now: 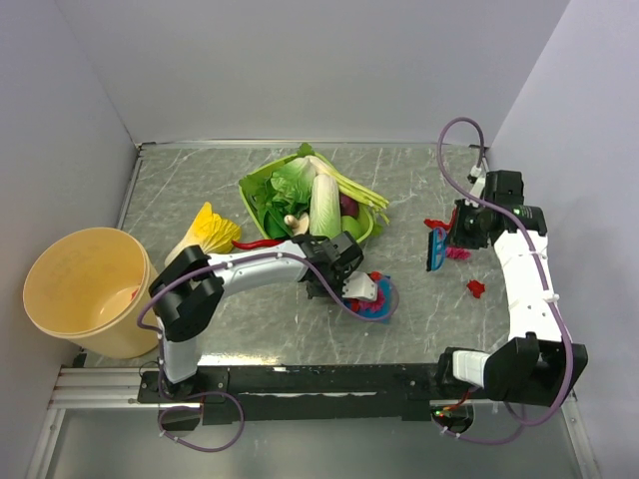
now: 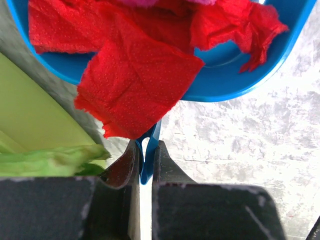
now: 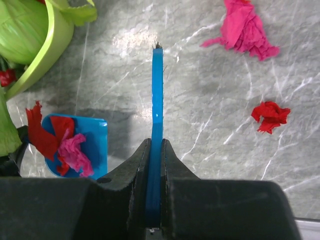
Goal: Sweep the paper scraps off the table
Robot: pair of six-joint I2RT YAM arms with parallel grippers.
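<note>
**Two robot arms at work clearing a marbled worktop of paper scraps.** The left hand is clamped tight on the thin handle of a blue dustpan. The dustpan sits near the middle of the worktop and carries a heap of red and pink pieces, with one red sheet drooping over the rim nearest the handle. The right hand is closed on a blue brush, held over the worktop's three o'clock side.

Seen from above, three pieces lie loose there. A magenta tuft is just beside the brush, at the dustpan's two o'clock. A red wad lies at the dustpan's three o'clock, and a red shred lies farther back, at about one o'clock.

To sweep well, the brush likely has to come down on the far side of each piece and draw it toward nine o'clock, into the pan's open lip. The bristles should press lightly enough that the frilly paper slides rather than skips underneath.

The views do not show whether the pan's lip touches the surface. It should lie flat against it and be kept level, so the overhanging sheet does not slide off.

A green basket of vegetables stands near the pan's eleven o'clock and leaves little room on that side. A tan bucket at the worktop's nine o'clock edge looks the likely place to tip the load.
</note>
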